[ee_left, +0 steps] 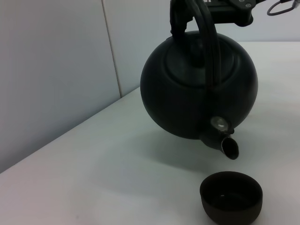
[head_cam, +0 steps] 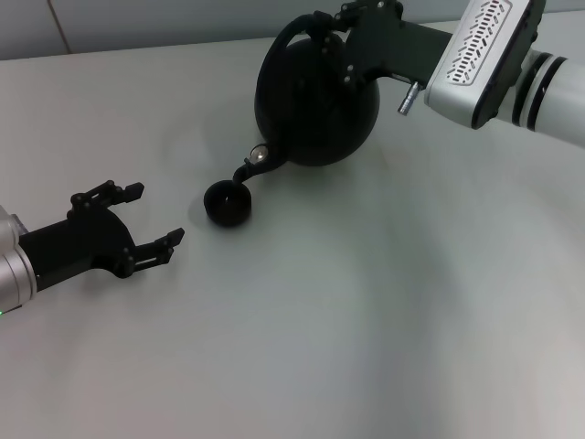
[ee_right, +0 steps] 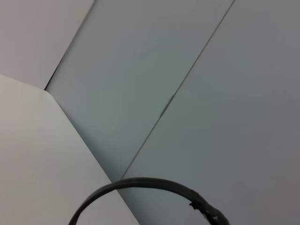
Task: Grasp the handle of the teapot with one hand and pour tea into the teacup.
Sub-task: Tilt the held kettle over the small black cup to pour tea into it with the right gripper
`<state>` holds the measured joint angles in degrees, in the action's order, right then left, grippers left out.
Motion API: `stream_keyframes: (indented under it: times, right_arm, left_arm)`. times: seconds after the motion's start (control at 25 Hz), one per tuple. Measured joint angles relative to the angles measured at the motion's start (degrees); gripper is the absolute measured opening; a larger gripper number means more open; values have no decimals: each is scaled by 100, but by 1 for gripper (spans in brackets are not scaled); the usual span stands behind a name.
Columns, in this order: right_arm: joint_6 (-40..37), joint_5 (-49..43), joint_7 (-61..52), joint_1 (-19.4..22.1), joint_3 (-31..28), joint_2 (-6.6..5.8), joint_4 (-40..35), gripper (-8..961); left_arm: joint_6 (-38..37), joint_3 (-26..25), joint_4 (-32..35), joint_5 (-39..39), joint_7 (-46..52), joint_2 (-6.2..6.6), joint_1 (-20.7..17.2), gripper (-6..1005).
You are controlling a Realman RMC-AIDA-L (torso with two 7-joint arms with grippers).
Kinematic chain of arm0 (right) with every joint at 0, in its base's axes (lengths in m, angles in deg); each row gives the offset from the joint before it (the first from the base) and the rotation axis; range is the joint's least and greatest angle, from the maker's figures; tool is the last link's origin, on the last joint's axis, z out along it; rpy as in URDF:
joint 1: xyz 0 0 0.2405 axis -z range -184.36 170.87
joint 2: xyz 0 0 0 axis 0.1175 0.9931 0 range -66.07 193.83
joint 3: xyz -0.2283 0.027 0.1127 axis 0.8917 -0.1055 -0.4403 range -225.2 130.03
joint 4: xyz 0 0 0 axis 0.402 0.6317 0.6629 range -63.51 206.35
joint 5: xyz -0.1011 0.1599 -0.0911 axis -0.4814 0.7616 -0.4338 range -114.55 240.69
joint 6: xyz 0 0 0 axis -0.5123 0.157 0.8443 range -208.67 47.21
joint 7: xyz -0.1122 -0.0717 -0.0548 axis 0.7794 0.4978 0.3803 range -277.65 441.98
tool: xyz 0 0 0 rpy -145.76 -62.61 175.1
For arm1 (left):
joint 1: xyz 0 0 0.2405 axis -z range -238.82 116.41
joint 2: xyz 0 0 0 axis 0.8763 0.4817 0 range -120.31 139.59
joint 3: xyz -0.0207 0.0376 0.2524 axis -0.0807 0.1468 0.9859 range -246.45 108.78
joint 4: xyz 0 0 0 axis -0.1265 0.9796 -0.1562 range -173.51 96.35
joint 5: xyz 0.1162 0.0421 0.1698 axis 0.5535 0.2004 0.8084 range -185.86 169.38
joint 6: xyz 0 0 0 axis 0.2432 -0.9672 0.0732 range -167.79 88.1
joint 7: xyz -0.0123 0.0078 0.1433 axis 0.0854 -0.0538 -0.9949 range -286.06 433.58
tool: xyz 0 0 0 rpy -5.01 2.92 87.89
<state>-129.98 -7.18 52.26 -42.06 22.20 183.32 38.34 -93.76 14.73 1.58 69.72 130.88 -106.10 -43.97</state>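
At the head view's upper right, the right gripper [head_cam: 340,32] is clamped on the handle [head_cam: 297,29], holding the teapot [head_cam: 315,101] tipped, its spout [head_cam: 249,167] just above the teacup [head_cam: 228,203] at centre. The left gripper [head_cam: 154,219] lies spread wide and empty at lower left. The pale grey table [head_cam: 411,302] meets grey wall panels [ee_left: 51,70]. No writing is legible.

Colours: nearly all matte black on pale grey-white.

teapot [head_cam: 315,101] upper centre: matte black all over, handle [head_cam: 302,32] black too, small silver-grey knob [head_cam: 260,156] by the spout. teacup [head_cam: 227,203] centre: black, dull dark inside. table [head_cam: 384,302]: plain pale grey-white, no pattern. right gripper [head_cam: 331,37] top: black, on a white arm shell with slotted vent pattern and black rings. left gripper [head_cam: 151,219] lower left: black, silver wrist.
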Motion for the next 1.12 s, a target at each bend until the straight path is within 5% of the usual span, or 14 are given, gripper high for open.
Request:
stream_keyframes:
  times: [1.12]
  right_arm:
    - [297,-2,-17,-6,330,19,-186,73]
  left_arm:
    - [-32,5,1,55,0,0,0,844]
